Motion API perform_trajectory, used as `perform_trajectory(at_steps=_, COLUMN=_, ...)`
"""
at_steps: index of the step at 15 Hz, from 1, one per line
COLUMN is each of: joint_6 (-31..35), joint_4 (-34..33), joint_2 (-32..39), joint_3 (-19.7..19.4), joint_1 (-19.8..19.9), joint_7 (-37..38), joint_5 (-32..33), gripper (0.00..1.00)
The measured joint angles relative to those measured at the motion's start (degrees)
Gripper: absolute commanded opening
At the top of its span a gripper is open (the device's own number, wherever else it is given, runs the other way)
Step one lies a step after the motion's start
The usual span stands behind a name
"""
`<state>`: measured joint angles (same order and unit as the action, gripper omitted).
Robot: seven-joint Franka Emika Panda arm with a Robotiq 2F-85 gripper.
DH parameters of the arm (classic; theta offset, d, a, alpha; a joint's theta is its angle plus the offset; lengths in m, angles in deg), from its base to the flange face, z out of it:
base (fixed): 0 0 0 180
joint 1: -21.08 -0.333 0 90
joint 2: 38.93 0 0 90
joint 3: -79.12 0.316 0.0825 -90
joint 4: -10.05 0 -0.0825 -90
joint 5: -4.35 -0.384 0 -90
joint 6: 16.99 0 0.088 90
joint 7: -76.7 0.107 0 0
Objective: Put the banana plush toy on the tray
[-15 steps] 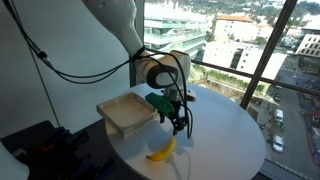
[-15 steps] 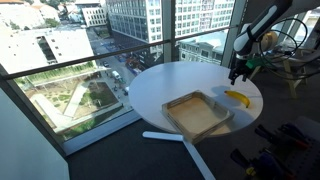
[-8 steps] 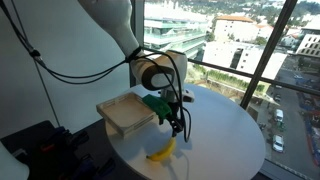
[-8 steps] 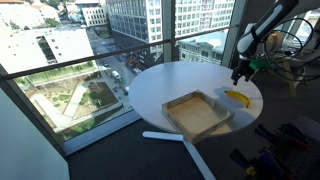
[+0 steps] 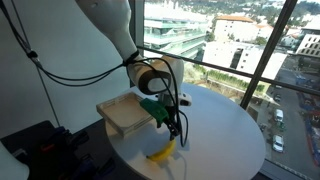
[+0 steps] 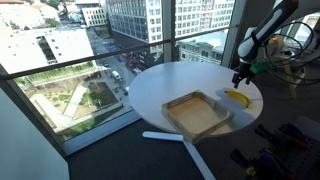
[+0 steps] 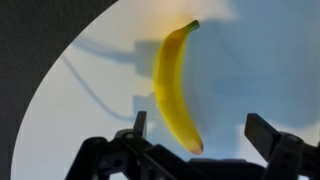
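The yellow banana plush toy [image 5: 162,151] lies on the round white table near its front edge; it also shows in an exterior view [image 6: 237,97] and fills the middle of the wrist view [image 7: 176,88]. The square light wooden tray [image 5: 124,113] sits on the table beside it, also seen in an exterior view [image 6: 196,113]. My gripper [image 5: 174,128] hangs just above the banana, open and empty. In the wrist view its two fingers [image 7: 203,133] stand wide apart, with the banana's near end between them.
The round white table [image 5: 225,130] stands beside large windows with a city view. A thick black cable [image 5: 60,70] loops from the arm. Dark equipment [image 6: 290,140] sits on the floor by the table.
My gripper has moved down and a little toward the banana. The banana and the tray have not moved.
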<state>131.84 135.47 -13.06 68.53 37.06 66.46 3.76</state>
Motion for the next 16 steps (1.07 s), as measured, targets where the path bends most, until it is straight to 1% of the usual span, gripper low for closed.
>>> perform_trajectory(at_steps=8, joint_6=0.8, joint_4=-0.8, joint_2=3.0, joint_3=0.2, joint_1=-0.2, joint_7=0.1, joint_5=0.0, gripper=1.0)
perform_trajectory(at_steps=16, joint_6=0.8, joint_4=-0.9, joint_2=3.0, joint_3=0.2, joint_1=-0.2, joint_7=0.1, joint_5=0.0, gripper=1.0)
